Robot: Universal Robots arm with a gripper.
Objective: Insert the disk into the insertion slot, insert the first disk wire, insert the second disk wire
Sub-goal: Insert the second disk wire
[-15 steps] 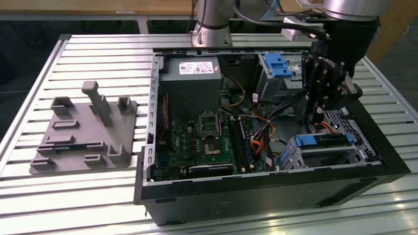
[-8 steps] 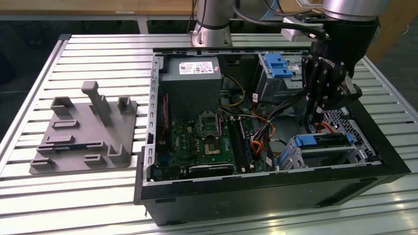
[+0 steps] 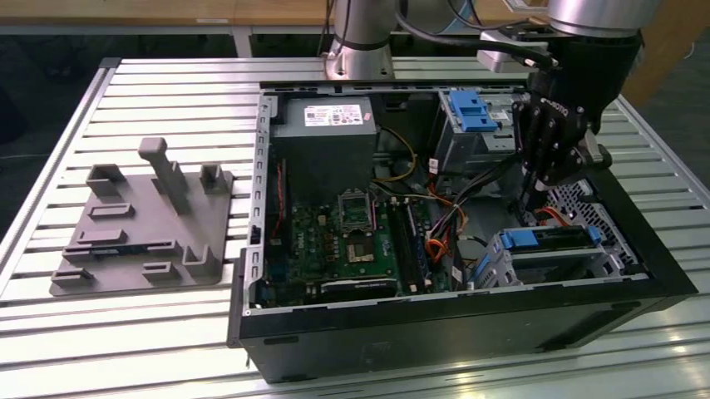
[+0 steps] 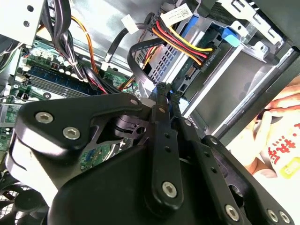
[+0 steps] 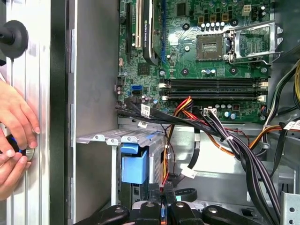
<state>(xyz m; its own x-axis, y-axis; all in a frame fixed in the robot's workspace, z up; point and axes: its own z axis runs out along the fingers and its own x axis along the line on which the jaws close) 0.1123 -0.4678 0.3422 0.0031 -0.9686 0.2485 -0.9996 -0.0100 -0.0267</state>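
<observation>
The disk [image 3: 551,240], with its blue carrier, sits inside the insertion slot [image 3: 560,264], a silver cage at the case's corner on the exterior view's right. In the second wrist view a connector with red, yellow and black wires [image 4: 197,49] is plugged into the end of the disk [image 4: 228,35]. A black flat wire [image 4: 137,54] loops from there down into my gripper [image 4: 163,90], whose fingers are pinched shut on its end just short of the disk. In the exterior view the gripper [image 3: 530,199] hangs inside the case just above the slot. The first wrist view shows the fingertips [image 5: 165,190] beside the blue carrier [image 5: 134,165].
The open computer case [image 3: 444,324] holds the green motherboard [image 3: 355,241], a power supply [image 3: 327,137] and a taller grey bay with a blue latch [image 3: 471,112]. Cable bundles [image 5: 234,140] cross near the slot. A person's hands [image 5: 14,136] rest outside the case wall. A grey fixture [image 3: 145,224] lies on the table.
</observation>
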